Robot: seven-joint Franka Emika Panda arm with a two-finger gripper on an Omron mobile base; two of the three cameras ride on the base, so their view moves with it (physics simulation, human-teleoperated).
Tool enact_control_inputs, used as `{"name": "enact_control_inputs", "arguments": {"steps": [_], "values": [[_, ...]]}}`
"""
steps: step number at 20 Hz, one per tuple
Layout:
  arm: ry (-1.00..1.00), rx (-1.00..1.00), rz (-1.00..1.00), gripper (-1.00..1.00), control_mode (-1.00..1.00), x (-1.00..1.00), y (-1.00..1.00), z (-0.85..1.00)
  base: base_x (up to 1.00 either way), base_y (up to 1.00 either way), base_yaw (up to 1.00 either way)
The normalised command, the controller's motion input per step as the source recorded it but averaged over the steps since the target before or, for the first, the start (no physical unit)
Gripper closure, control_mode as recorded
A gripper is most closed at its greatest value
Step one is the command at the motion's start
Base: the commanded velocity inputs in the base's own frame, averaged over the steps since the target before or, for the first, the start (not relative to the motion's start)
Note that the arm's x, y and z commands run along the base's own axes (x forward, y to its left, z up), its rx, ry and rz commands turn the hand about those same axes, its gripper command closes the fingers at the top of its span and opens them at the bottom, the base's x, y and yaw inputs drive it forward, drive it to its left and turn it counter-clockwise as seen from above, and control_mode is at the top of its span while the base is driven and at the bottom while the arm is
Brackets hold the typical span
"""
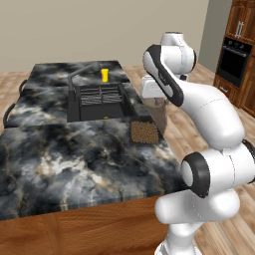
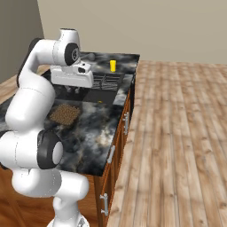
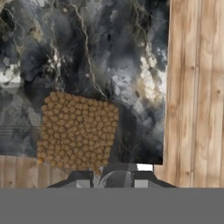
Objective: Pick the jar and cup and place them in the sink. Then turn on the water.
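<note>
Two dark fingertips of my pincer point(image 3: 111, 181) stand narrowly apart, closed on the dark glassy upper part of the jar point(image 1: 145, 131). Its lower part is brown, speckled and grainy, and in the hand view it looks like a square patch of small round grains. The jar is at the right edge of the dark marbled worktop point(image 1: 74, 154), near the right corner of the sink point(image 1: 94, 113). I cannot tell whether its base touches the worktop. The sink is a black recessed basin with a grey wire rack point(image 1: 101, 94) across its far part and a dark faucet point(image 1: 79, 74) at its far left. The cup point(image 1: 104, 75), small and bright yellow, stands upright on the worktop just beyond the sink's far rim, well apart from the jar.
</note>
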Motion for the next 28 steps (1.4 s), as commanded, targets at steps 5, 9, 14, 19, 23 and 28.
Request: {"name": "enact_control_inputs", "arguments": {"steps": [5,9,14,19,23,28], "values": [[0.01,0.0,0.0,1.0,-1.0,-0.02,0.0,0.0,0.0,0.0,0.0],[0.0,0.0,0.0,1.0,1.0,0.0,0.0,0.0,-0.09,0.0,0.0],[0.0,0.0,0.0,1.0,1.0,0.0,0.0,0.0,-0.3,-0.08,0.0],[0.0,0.0,0.0,1.0,1.0,0.0,0.0,0.0,-0.51,-0.36,0.01],[0.0,0.0,0.0,1.0,1.0,0.0,0.0,0.0,-0.54,-0.45,0.02],[0.0,0.0,0.0,1.0,1.0,0.0,0.0,0.0,-0.36,-0.57,0.06]]}}
